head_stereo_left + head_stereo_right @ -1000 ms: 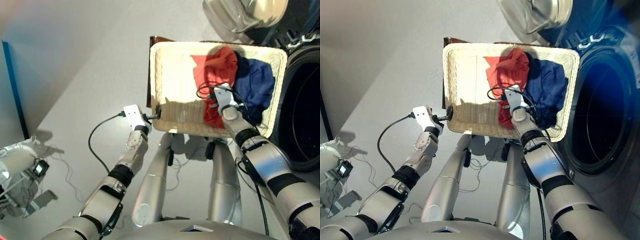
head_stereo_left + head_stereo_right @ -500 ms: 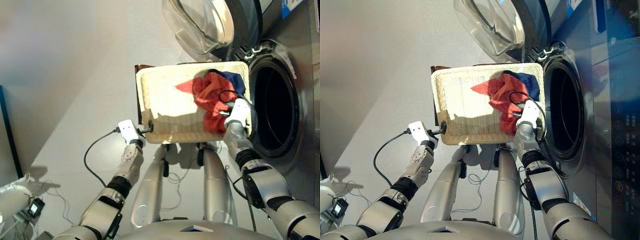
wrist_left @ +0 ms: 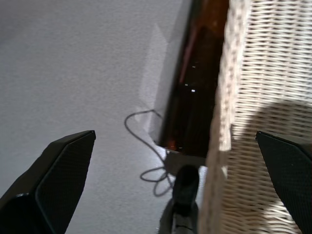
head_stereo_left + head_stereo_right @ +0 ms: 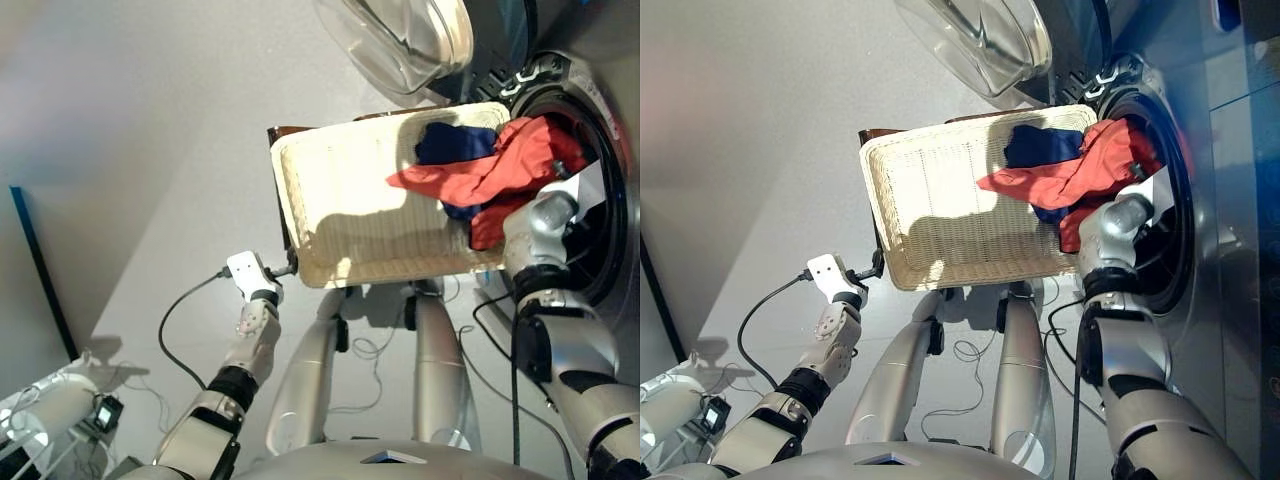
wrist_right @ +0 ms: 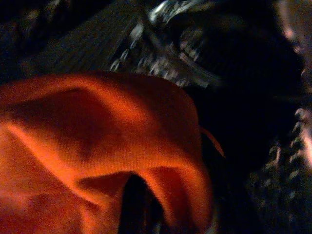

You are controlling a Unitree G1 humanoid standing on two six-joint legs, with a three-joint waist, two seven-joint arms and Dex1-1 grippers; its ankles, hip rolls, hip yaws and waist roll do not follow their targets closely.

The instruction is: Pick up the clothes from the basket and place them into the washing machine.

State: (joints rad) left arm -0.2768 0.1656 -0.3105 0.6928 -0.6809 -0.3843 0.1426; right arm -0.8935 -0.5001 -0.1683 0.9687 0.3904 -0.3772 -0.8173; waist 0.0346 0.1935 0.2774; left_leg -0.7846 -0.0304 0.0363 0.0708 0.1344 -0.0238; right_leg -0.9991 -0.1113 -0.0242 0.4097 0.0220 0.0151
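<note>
The dark grey washing machine (image 4: 1230, 250) stands with its porthole open. The cream wicker basket (image 4: 340, 200) holds a navy garment (image 4: 455, 143). The crumpled orange-red garment (image 4: 500, 172) stretches from basket into porthole. Left gripper (image 3: 170, 161) fingers (image 3: 53, 180) are apart at the basket's rim; the right's state I cannot tell.

we count garments: 2 – one orange-red garment (image 4: 500, 172), one navy garment (image 4: 455, 144), no third in sight | baskets: 1 – cream wicker basket (image 4: 340, 215) | washing machines: 1 – washing machine (image 4: 1200, 190), with 1 glass door (image 4: 400, 40) | loose cables on the floor: 1 – black cable (image 3: 146, 146)
</note>
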